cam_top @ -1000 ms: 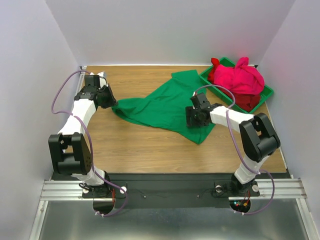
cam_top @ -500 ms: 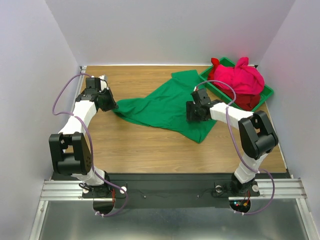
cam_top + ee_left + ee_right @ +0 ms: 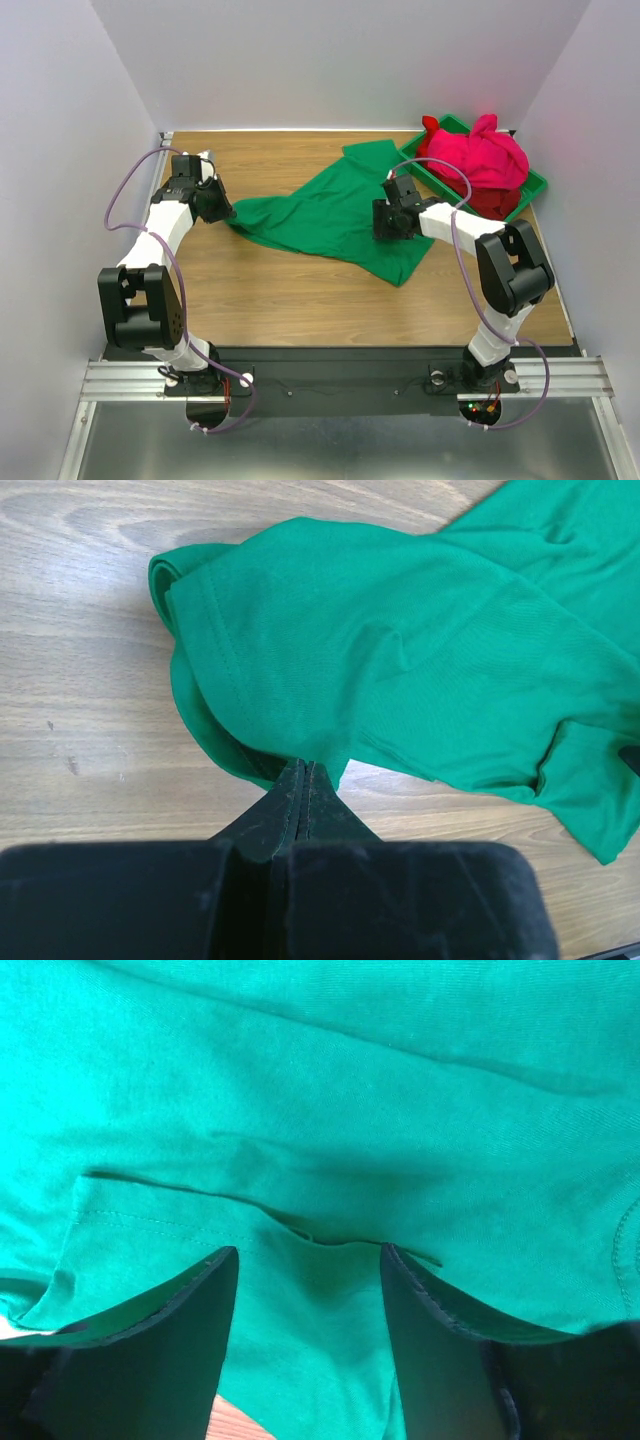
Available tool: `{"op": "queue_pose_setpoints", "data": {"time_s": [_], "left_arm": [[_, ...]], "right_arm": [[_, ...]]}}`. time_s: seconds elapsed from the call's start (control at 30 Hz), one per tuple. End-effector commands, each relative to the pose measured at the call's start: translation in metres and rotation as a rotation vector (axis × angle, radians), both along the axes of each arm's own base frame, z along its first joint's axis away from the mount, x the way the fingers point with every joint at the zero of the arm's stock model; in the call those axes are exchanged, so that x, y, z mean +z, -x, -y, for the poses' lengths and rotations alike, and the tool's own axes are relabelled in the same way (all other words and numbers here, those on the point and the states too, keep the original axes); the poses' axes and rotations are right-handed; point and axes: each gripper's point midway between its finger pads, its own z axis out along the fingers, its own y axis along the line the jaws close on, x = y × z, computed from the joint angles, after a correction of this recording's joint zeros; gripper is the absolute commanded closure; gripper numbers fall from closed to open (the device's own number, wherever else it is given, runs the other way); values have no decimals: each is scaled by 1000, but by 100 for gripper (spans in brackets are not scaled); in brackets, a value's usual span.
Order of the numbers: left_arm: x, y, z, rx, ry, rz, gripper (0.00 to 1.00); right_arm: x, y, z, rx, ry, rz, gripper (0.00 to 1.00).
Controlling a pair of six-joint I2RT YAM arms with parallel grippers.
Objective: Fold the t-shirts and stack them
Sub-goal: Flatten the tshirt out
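Green shirt point(image 3: 330, 215): spreading stage. Left hand point(image 3: 303, 772) pinched its edge; right hand point(image 3: 305, 1257) gaped over hem, grip due next.

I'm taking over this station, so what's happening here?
The left pincer is shut on one edge of the plain green t-shirt, which lies rumpled on the wooden table. The right pincer stands open over its other side, with fabric in the gap, not clamped. The bright pink t-shirt and the darker red one lie heaped in the green plastic bin.
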Motion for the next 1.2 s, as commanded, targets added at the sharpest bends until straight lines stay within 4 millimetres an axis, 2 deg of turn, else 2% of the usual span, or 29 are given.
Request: {"op": "queue_pose_setpoints", "data": {"time_s": [0.0, 0.17, 0.4, 0.5, 0.53, 0.67, 0.77, 0.83, 1.0, 1.17], "left_arm": [[18, -8, -3, -1, -13, 49, 100], [16, -8, -4, -2, -17, 44, 100], [15, -9, -4, -7, -18, 43, 100], [14, -9, -4, -9, -18, 45, 100], [15, -9, -4, -8, -19, 48, 100], [14, -9, -4, -9, -18, 48, 100], [15, -9, -3, -7, -15, 50, 100], [15, -8, -2, -9, -13, 50, 100], [26, -11, 0, -8, 0, 73, 100], [50, -17, 2, -3, 22, 129, 100]], "right_arm": [[7, -7, -7, 2, -42, 28, 39], [7, -7, -6, -4, -47, 26, 53], [1, -4, -9, 12, -53, 2, 55], [0, 0, -8, 13, -53, -3, 60], [0, 0, -8, 10, -53, -4, 62], [-3, 4, -3, -4, -38, -15, 92], [0, 5, -2, -10, -33, -11, 100], [3, 5, 2, -21, -19, -2, 99], [38, 1, 15, -60, 9, 75, 100], [93, -10, 36, -115, 25, 186, 100]]}}
